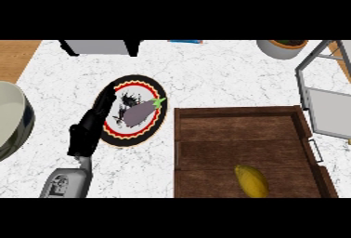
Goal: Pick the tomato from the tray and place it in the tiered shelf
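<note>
A brown wooden tray (240,113) lies at the lower right of the counter. Inside it, near the front, rests a yellow oblong vegetable (251,181); no tomato shows anywhere. The grey metal tiered shelf (329,106) stands at the right edge, just past the tray. My left hand (90,129) hangs over the left rim of a round black, red and white plate (155,125), fingers straight and pointing away from me, holding nothing. A purple eggplant (138,113) lies on that plate. My right hand does not show.
A large rounded grey-white bowl (10,122) sits at the left edge. Along the back stand a grey box (99,47), a small blue item (185,42) and a pale pot (283,48). White marble counter shows between plate and back.
</note>
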### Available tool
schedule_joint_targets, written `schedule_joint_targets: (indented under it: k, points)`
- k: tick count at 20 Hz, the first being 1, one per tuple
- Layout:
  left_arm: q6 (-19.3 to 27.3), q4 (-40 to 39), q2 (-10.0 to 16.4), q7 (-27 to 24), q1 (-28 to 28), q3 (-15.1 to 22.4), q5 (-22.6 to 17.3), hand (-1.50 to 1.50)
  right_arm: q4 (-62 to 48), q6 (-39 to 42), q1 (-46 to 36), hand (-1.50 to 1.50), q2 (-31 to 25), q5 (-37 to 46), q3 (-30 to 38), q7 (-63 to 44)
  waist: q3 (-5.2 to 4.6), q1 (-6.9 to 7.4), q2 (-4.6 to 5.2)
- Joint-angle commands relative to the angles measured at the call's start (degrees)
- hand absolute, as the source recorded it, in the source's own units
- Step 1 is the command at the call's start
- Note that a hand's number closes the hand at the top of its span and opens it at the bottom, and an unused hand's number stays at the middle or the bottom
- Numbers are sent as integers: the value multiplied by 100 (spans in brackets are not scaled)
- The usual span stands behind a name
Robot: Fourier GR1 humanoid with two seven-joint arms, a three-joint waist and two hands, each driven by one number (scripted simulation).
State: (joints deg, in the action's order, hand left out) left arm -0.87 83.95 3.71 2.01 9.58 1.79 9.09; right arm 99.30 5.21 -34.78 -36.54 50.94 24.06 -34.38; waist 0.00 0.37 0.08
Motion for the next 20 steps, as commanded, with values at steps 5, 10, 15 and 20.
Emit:
schedule_joint_targets:
  k: [5, 10, 15, 20]
  points:
    - [71, 145, -128, 200, 87, 90, 63, 0, -1396, -1305, -18, 150, -55, 357, -212, 1261, 2, 12, 2]
    - [-57, 146, -41, 14, -117, 66, 10, 0, -1893, -1953, -606, 150, 330, -533, 408, 1450, 12, 92, 20]
    - [-98, 68, 3, 185, 117, -17, -26, 0, -3104, -2471, -703, 150, 83, -1115, 772, 2635, 7, 39, 18]
    - [-188, -333, 112, -211, 129, -205, -89, 0, -3814, -2708, -869, 150, 36, -1340, 681, 2993, 1, 15, 11]
